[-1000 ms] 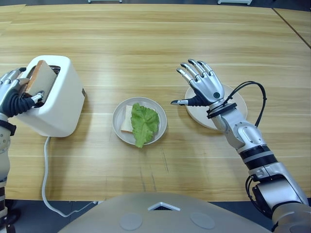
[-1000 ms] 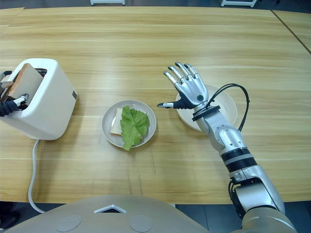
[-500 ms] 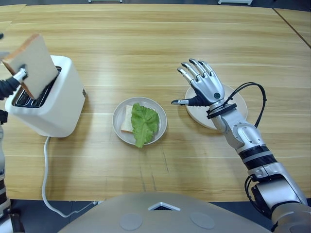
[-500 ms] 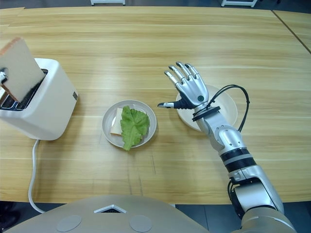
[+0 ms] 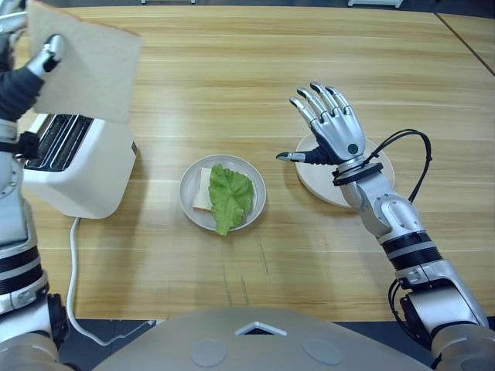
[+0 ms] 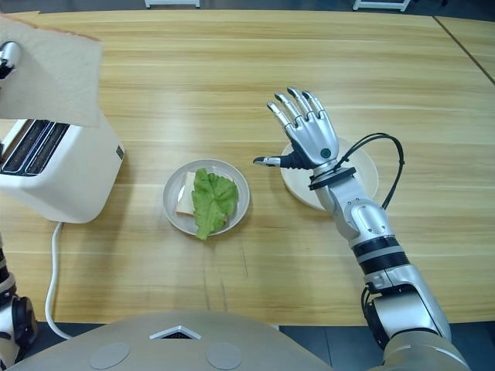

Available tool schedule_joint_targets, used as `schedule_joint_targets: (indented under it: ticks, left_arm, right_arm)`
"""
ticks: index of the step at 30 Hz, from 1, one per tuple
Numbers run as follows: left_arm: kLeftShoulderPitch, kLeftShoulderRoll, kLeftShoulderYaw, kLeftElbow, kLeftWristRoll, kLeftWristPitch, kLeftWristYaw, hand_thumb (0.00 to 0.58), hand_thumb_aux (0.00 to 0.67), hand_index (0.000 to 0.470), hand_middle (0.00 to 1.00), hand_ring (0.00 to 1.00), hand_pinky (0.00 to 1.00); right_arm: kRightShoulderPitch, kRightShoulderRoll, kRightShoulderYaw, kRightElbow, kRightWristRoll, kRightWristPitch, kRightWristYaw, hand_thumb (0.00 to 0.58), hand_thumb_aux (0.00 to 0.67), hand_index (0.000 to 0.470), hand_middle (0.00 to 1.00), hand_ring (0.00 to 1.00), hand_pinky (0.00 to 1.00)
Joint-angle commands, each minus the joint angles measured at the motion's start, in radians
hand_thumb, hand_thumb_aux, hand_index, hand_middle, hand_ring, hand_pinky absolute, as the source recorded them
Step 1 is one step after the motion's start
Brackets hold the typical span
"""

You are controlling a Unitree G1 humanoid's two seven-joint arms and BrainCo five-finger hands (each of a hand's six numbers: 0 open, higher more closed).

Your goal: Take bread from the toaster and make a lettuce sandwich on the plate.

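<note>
My left hand [image 5: 19, 81] grips the toast slice [image 5: 85, 66] by its left edge, held high above the toaster [image 5: 81, 174] at the far left. It looks light, dry and brittle, so I judge a gentle edge grip best, since squeezing could crack it. The plate [image 5: 257, 202] in the middle carries bread [image 5: 203, 189] under lettuce [image 5: 230, 193]. My right hand [image 5: 332, 131] hangs empty, fingers spread, over a round board [image 5: 371, 182] on the right

Bare tabletop [image 5: 158, 151] lies between toaster [image 5: 85, 174] and plate [image 5: 185, 188]; right hand [image 5: 338, 137] hovers further right.
</note>
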Motion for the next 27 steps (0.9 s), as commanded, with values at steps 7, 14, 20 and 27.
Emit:
schedule_joint_targets:
  ticks: [7, 14, 20, 27]
  left_arm:
    - [-0.033, -0.208, -0.392, 0.213, 0.055, 0.036, -0.083, 0.58, 0.67, 0.47, 0.0, 0.0, 0.0]
    - [0.053, -0.173, -0.565, 0.299, 0.129, -0.021, -0.234, 0.58, 0.67, 0.47, 0.0, 0.0, 0.0]
    - [0.01, -0.152, -0.607, 0.341, 0.182, -0.055, -0.301, 0.58, 0.67, 0.47, 0.0, 0.0, 0.0]
    - [-0.032, -0.207, -0.603, 0.451, 0.223, -0.077, -0.251, 0.58, 0.67, 0.47, 0.0, 0.0, 0.0]
  right_arm:
    - [0.026, -0.025, -0.091, -0.036, 0.007, 0.028, -0.058, 0.0, 0.0, 0.0, 0.0, 0.0, 0.0]
    - [0.031, -0.009, -0.059, -0.036, -0.002, 0.008, -0.047, 0.0, 0.0, 0.0, 0.0, 0.0, 0.0]
    - [0.03, -0.002, -0.054, -0.031, 0.0, 0.005, -0.053, 0.0, 0.0, 0.0, 0.0, 0.0, 0.0]
    - [0.029, -0.001, -0.053, -0.029, 0.0, -0.005, -0.056, 0.0, 0.0, 0.0, 0.0, 0.0, 0.0]
